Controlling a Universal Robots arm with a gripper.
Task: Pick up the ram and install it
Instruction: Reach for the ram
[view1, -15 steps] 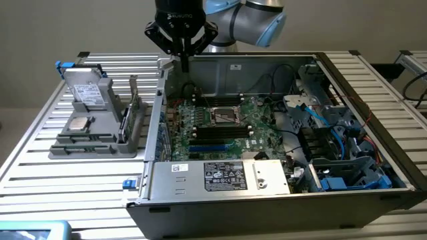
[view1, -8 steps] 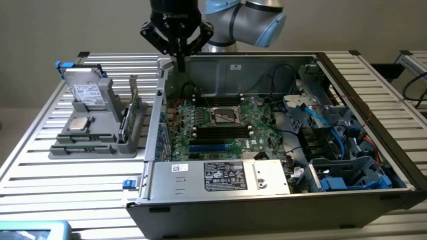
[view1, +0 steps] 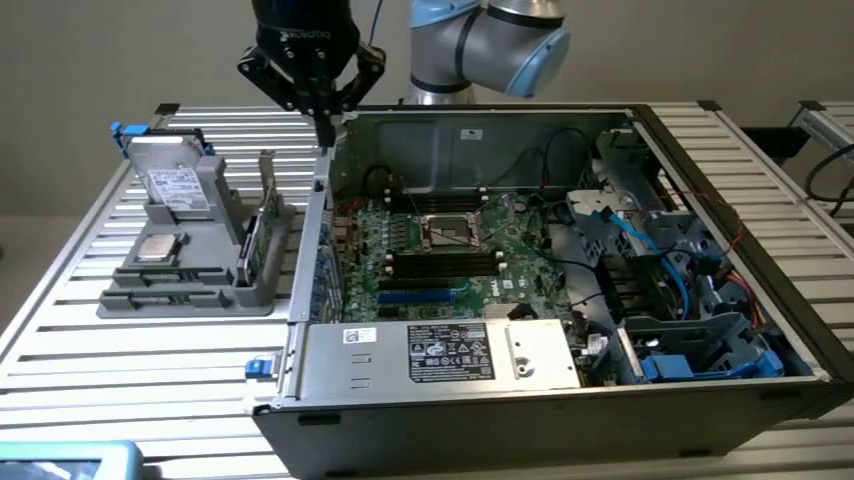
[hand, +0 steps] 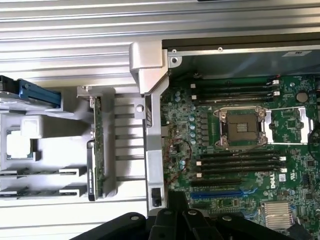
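Presently: item list, taken standing by the bench.

1. Gripper: black two-finger claw, clenched, nothing in it. Pos.: hangs above the rear corner of the computer case, over the side wall that faces the holder.
2. Ram: thin green stick, standing on its long edge in a slot of the grey parts holder, just outside that same case wall. Untouched.
3. Holder also carries a silver drive and a square processor chip, both farther from the case than the ram.
4. Inside case: green motherboard w/ open CPU socket. Black memory slots run along two sides of the socket; none is filled.
5. Slatted aluminium table under case and holder alike.

Step in hand, by my reckoning: approach for the pick-up; install not begun.

What the pick calls for, IMO: claw off the case wall and over the holder, jaws parted and lined up w/ the stick's thin top edge. Little room btw stick and holder wall, so a skewed descent could nudge or jam it.
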